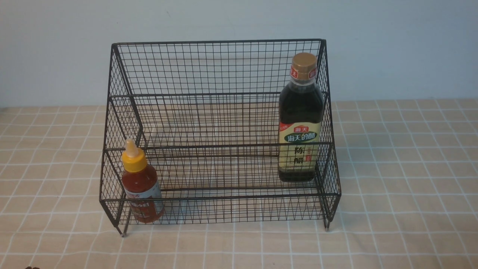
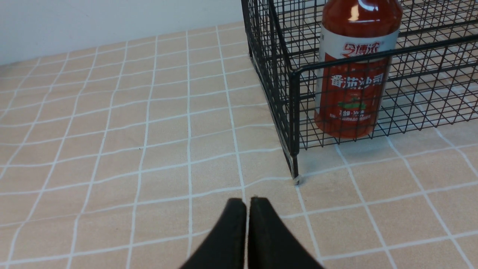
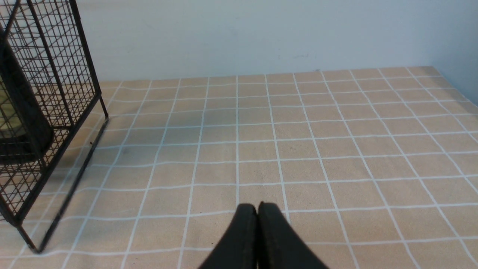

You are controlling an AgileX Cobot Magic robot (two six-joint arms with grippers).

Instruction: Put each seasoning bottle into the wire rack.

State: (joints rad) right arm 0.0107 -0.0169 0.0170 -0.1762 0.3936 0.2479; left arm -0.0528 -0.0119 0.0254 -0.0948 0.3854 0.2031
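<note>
The black wire rack (image 1: 220, 67) stands mid-table on the checked cloth. A small red-sauce seasoning bottle (image 1: 141, 185) with a yellow nozzle cap stands upright in its lower tier, at the left end. The taller dark vinegar bottle (image 1: 301, 119) with a gold cap stands upright at the right end. In the left wrist view the red bottle (image 2: 353, 74) shows behind the rack's corner (image 2: 295, 112), and my left gripper (image 2: 247, 201) is shut, empty, over the cloth short of it. My right gripper (image 3: 257, 206) is shut and empty, apart from the rack (image 3: 48, 74). Neither arm shows in the front view.
A beige cloth with white grid lines (image 1: 403, 179) covers the table. A pale wall (image 1: 239, 18) rises just behind the rack. The table's right edge (image 3: 453, 84) shows in the right wrist view.
</note>
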